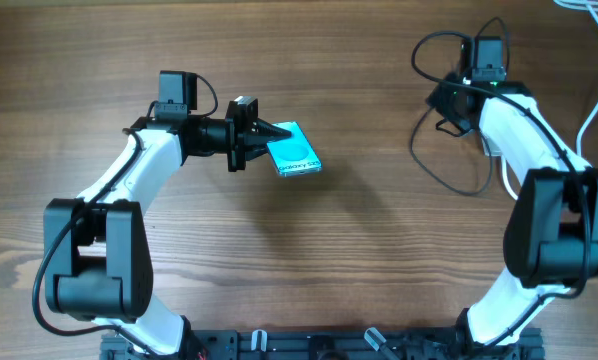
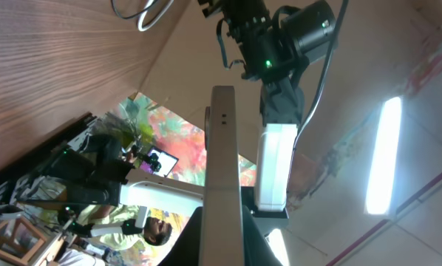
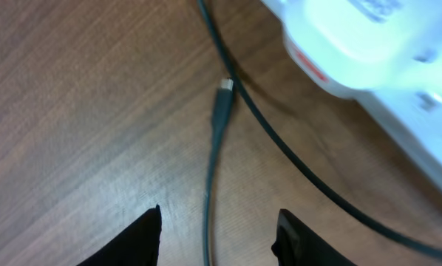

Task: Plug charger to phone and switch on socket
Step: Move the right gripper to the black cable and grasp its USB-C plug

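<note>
Early stage. Your left gripper (image 1: 274,140) is clenched on the phone (image 1: 299,155), apparently lifted off the table at centre-left. Your right gripper (image 3: 219,235) hangs released above the charger (image 3: 221,111) tip, which lies loose near the socket (image 3: 369,44). Plugging in and switching are not yet done.

Wood-grain table (image 1: 359,250); bright ceiling light strip (image 2: 380,155)

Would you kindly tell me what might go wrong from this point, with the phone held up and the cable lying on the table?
1. The left gripper pinches the phone near one end only, so it may twist or slip when the plug is pushed in.
2. The open right gripper straddles the charger cable well behind its connector tip; gripped there, the tip could flop and be hard to aim.
</note>
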Controlling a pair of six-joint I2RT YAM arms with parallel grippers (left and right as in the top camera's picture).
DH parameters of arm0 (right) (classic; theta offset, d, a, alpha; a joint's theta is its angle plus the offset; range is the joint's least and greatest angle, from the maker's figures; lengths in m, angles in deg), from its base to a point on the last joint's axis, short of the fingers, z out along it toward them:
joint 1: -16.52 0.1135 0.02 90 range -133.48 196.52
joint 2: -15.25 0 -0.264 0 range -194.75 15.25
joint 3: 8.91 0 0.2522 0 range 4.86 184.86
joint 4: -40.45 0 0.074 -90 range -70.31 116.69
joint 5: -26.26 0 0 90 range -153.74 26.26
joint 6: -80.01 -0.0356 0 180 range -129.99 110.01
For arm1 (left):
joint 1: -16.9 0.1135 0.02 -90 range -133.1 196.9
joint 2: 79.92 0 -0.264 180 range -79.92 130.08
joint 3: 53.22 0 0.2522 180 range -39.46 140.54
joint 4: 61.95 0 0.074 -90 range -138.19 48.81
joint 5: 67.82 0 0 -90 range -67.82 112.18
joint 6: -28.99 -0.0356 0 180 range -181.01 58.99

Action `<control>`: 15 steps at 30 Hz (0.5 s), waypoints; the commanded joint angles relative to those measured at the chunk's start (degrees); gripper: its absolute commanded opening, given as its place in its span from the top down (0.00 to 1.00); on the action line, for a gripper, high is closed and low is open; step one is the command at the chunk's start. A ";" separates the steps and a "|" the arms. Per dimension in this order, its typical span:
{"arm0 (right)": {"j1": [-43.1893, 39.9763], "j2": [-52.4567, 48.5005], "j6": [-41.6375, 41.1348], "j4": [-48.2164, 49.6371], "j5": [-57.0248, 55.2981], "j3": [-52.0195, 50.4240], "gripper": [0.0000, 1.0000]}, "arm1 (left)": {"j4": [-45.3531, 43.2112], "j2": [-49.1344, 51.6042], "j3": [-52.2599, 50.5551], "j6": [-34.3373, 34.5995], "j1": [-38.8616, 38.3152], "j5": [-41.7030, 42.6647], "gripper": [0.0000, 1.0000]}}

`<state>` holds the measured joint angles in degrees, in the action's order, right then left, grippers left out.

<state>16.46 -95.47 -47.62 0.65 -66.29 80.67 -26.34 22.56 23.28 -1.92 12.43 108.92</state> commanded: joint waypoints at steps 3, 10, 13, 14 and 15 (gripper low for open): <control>0.20 -5.84 1.90 4.85 -2.23 0.96 0.53 | -0.17 -1.66 1.03 0.31 -0.24 0.20 0.96; 0.20 -11.26 3.26 9.75 -4.61 0.96 0.54 | -0.17 -1.66 1.03 0.31 -0.24 -1.99 0.96; 0.20 -13.66 6.29 10.62 -5.22 0.96 0.56 | -0.17 -1.66 1.03 0.31 -0.24 -2.64 0.96; 0.22 -14.36 6.88 10.62 -5.35 0.96 0.60 | -0.17 -1.66 1.03 0.31 -0.24 -2.64 0.96; 0.28 -14.75 7.72 10.40 -5.33 0.96 0.66 | -0.20 -1.66 1.03 0.33 -0.24 -2.67 0.96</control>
<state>16.53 -105.59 -43.36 11.73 -70.02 81.76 -26.36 22.54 23.28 -1.92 12.43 105.64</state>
